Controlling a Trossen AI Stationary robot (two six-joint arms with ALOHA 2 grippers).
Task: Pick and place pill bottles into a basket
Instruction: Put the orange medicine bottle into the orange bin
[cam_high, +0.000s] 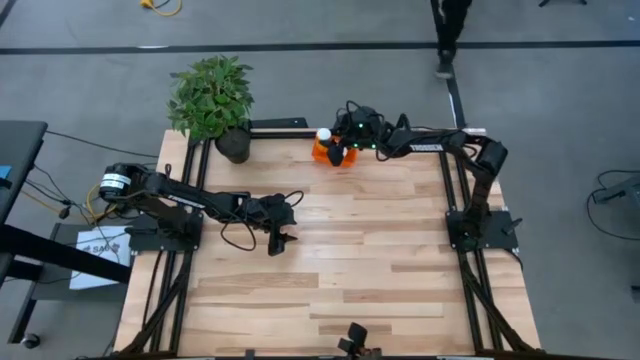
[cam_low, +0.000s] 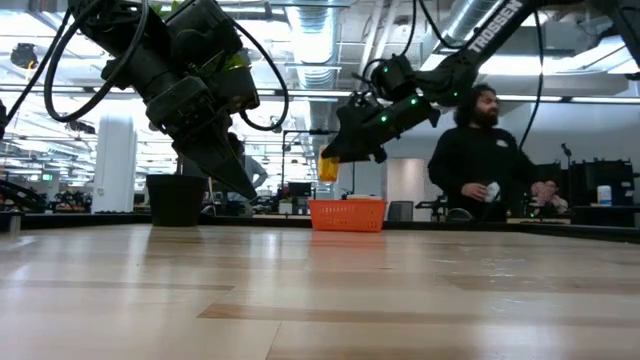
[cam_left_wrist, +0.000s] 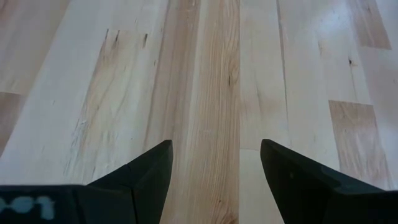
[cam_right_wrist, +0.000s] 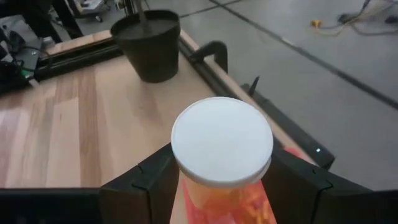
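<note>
Basket (cam_high: 328, 152) at table's (cam_high: 350, 270) far edge, beside potted plant (cam_high: 212, 100). Right gripper (cam_high: 338, 152) directly above basket, fingers clamped on 1 pill bottle (cam_right_wrist: 222, 142), white cap up. Left gripper (cam_high: 277, 240) idle low over bare wood, fingers spread, holding nothing. Placing step, seemingly: next move calls for lowering, then releasing inside orange walls.

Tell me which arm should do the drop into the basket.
Right. Its gripper holds a bottle above the basket. The left gripper is open and empty over bare table.
</note>
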